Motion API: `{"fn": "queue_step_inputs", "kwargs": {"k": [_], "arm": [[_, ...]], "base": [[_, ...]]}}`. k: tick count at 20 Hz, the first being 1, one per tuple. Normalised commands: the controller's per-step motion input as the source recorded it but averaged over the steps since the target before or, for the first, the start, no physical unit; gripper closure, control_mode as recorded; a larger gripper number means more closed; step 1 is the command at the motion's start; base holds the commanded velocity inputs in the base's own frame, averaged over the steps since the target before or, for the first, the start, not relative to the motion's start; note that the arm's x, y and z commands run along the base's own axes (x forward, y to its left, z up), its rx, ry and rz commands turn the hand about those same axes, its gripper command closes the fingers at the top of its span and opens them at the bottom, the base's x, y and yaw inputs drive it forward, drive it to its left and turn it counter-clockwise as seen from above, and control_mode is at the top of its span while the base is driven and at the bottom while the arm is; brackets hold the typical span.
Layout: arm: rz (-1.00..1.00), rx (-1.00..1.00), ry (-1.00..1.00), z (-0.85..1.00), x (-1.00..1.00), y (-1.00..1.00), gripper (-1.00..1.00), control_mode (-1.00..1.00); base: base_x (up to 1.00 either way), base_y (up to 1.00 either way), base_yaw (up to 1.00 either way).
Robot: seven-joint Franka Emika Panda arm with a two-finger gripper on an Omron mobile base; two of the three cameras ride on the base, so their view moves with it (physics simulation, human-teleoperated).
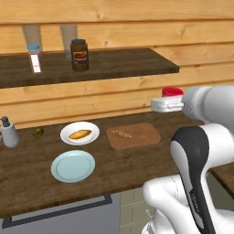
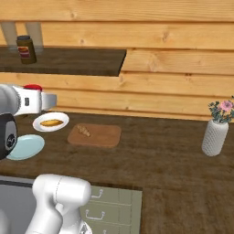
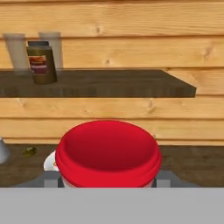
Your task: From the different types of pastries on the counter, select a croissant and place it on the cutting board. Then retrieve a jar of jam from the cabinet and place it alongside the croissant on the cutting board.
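Observation:
A jar of jam with a red lid [image 1: 172, 91] [image 2: 33, 87] is held above the counter, right of the cutting board, with my gripper [image 1: 162, 105] [image 2: 45, 101] shut on it. In the hand view its lid [image 3: 108, 151] sits close up between my fingers. The croissant [image 1: 122, 133] [image 2: 83, 130] lies on the left part of the wooden cutting board [image 1: 144, 137] [image 2: 104, 137]. A second dark jar [image 1: 79, 55] [image 2: 26, 49] [image 3: 41, 62] stands on the open wooden shelf.
A white plate [image 1: 91, 130] [image 2: 61, 118] carries another pastry [image 1: 79, 134]. In front of it lies an empty pale blue plate [image 1: 73, 166]. A soap dispenser [image 1: 9, 132] stands far left, a shaker [image 1: 34, 58] on the shelf, a flower vase [image 2: 215, 132] far right.

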Motion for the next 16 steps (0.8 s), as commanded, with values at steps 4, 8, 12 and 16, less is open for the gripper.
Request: {"fn": "queue_step_inputs", "kwargs": {"k": [4,8,12,16], "arm": [[0.00,-0.03,0.19,-0.59,-0.02,-0.06,1.00,-1.00],[0.00,-0.06,0.22,-0.83,-0.01,-0.01,1.00,-1.00],[0.01,-0.04,0.19,-0.76,0.13,-0.10,1.00,-1.00],[0.02,0.00,0.16,-0.61,0.44,-0.34,1.00,-1.00]], "base": [[0.00,0.00,0.00],[0.00,0.00,0.00],[0.00,0.00,0.00],[0.00,0.00,0.00]]}}
